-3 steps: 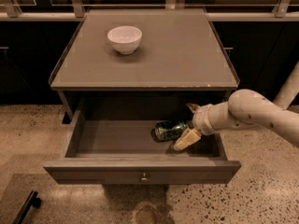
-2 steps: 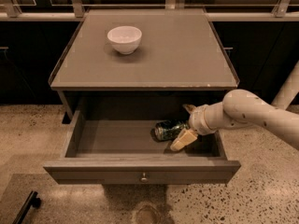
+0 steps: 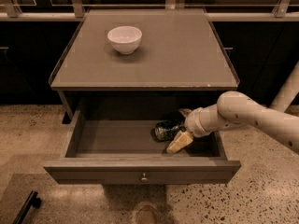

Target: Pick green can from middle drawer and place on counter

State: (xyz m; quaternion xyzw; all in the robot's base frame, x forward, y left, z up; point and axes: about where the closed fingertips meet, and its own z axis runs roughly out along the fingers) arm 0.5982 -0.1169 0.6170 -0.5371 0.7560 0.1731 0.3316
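The green can (image 3: 164, 129) lies on its side in the open middle drawer (image 3: 117, 136), right of centre. My gripper (image 3: 179, 128) reaches into the drawer from the right, at the can's right end. Its jaws stand open, with one cream finger (image 3: 180, 142) in front of the can and the other behind it, partly hidden. The can rests on the drawer floor. The counter (image 3: 177, 55) is the cabinet top above the drawer.
A white bowl (image 3: 124, 39) stands on the counter at the back left. The drawer front carries a small round knob (image 3: 144, 176). A dark bar (image 3: 25, 208) lies on the speckled floor at lower left. Dark cabinets flank the unit.
My gripper has shifted a little to the left inside the drawer, closer around the can's right end. The can and bowl have not moved.
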